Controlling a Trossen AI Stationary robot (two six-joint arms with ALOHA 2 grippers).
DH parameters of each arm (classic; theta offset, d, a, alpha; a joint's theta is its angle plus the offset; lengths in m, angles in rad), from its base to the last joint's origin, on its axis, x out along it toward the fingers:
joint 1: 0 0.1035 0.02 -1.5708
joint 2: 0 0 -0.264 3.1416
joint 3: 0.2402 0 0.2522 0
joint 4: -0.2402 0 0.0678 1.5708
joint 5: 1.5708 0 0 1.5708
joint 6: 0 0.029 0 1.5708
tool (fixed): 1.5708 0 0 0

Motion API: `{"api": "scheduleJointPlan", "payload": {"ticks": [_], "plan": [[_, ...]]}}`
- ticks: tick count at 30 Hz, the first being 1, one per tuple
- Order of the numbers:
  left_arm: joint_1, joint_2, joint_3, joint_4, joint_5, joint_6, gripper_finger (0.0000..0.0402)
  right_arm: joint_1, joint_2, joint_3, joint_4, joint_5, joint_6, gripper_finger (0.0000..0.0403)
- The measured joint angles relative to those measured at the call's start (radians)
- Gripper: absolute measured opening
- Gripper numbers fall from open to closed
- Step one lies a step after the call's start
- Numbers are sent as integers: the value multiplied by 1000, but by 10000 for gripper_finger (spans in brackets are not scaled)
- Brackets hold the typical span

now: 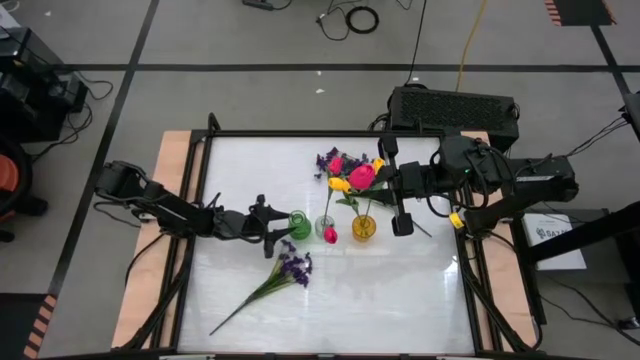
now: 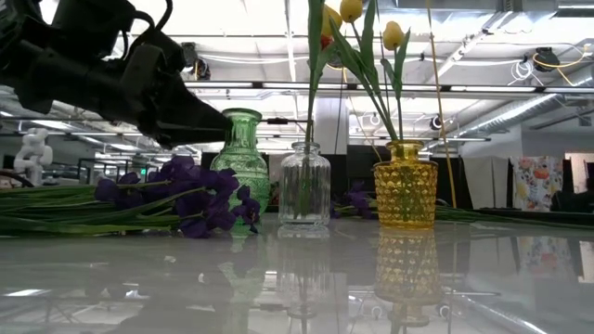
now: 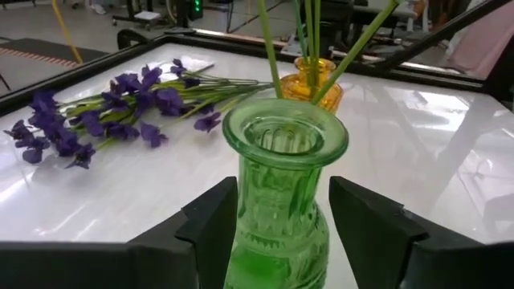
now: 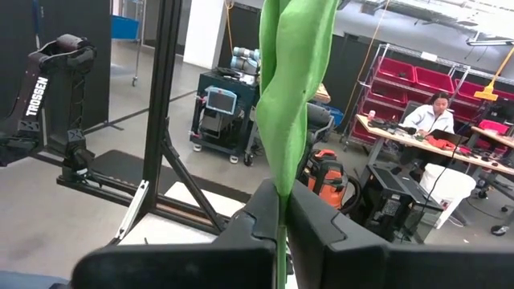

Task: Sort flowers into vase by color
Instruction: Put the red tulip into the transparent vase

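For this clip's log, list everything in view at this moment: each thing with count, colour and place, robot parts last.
Green vase: one, empty, left of the three in the row.
Clear vase: one, middle, holding a pink-red tulip.
Yellow vase: one, right of the row, holding yellow tulips.
Purple sprig: one, lying on the table in front of the vases.
Loose flowers: purple, behind the vases.
Person: one, seated at a desk in the room beyond.
Left gripper: open around the green vase.
Right gripper: shut on a green stem.
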Motion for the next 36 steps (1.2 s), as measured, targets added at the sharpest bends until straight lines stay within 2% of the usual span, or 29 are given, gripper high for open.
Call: {"api": "scheduleJointPlan", "payload": {"ticks": [4,11,14,23,36], "plan": [[1,0,0,2,6,-17,214,0,0,0,0,0,0,4],[2,7,0,10,5,-32,285,0,0,0,2,0,-2,4],[8,20,0,33,0,-32,303,0,1,0,16,0,-3,4],[29,29,7,51,2,-38,306,0,31,0,43,-4,-11,4],[28,69,10,61,7,-20,305,-6,86,-23,196,-10,-4,4]]}}
